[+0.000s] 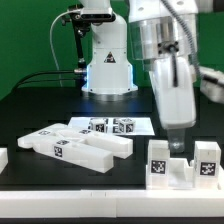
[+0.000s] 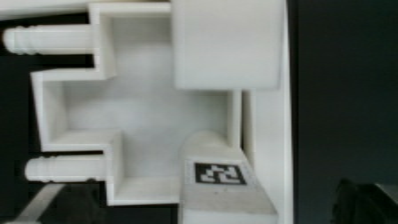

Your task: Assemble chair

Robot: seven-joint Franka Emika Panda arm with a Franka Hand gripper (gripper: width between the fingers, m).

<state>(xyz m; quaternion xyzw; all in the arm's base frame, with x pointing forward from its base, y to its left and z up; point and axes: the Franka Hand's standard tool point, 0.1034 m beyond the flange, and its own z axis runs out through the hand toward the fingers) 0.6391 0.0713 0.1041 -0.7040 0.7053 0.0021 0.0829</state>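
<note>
A white chair part [image 1: 180, 167] with black marker tags stands on the black table at the exterior view's right. My gripper [image 1: 178, 146] is lowered right over it, between its two upright tagged ends. In the wrist view the part [image 2: 143, 110] fills the frame, with two round pegs [image 2: 39, 42] on one side and a tag [image 2: 217, 172] on a slanted face. My gripper [image 2: 210, 205] is open: its dark fingers [image 2: 57, 205] stand wide apart above the part.
Several more white tagged chair parts [image 1: 75, 147] lie in a pile at the exterior view's left. The marker board [image 1: 113, 125] lies behind them in front of the arm's base [image 1: 108, 70]. A small white piece [image 1: 3, 160] sits at the left edge.
</note>
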